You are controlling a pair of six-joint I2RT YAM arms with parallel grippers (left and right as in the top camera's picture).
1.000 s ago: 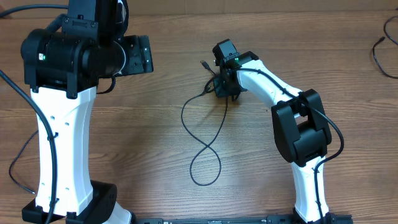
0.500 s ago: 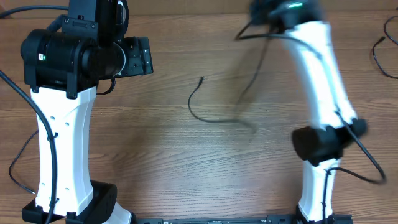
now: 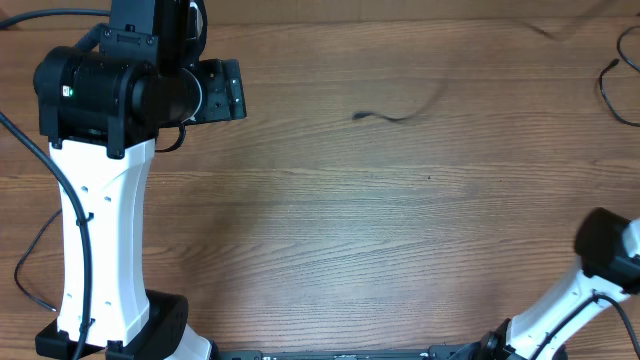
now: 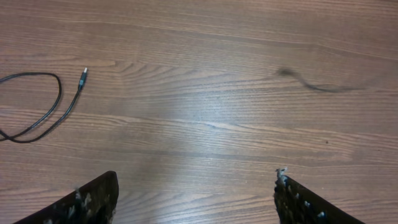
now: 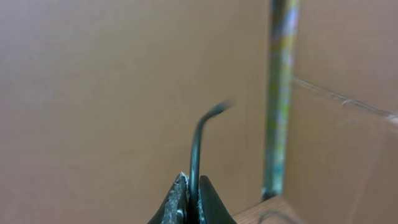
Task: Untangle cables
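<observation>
A thin black cable (image 5: 198,146) rises from between the jaws of my right gripper (image 5: 193,186), which is shut on it and lifted off the table. Overhead, this gripper is out of frame. Only a blurred, moving tail of the cable (image 3: 395,116) shows on the wood, and it also appears as a blurred cable streak (image 4: 317,85) in the left wrist view. A second black cable (image 4: 43,112) lies in a loose loop at the left, with its silvery plug (image 4: 83,74) pointing away. My left gripper (image 4: 196,180) hangs open over bare wood, apart from both cables.
The left arm (image 3: 100,150) stands tall over the table's left side. The right arm's elbow (image 3: 608,248) shows at the lower right edge. A dark cord (image 3: 610,88) curls at the table's far right edge. A pole (image 5: 280,93) stands behind the right gripper.
The right arm has swung up and off to the right, pulling the cable with it. The figure-eight loop is gone from the table's middle. The left arm has not moved.
</observation>
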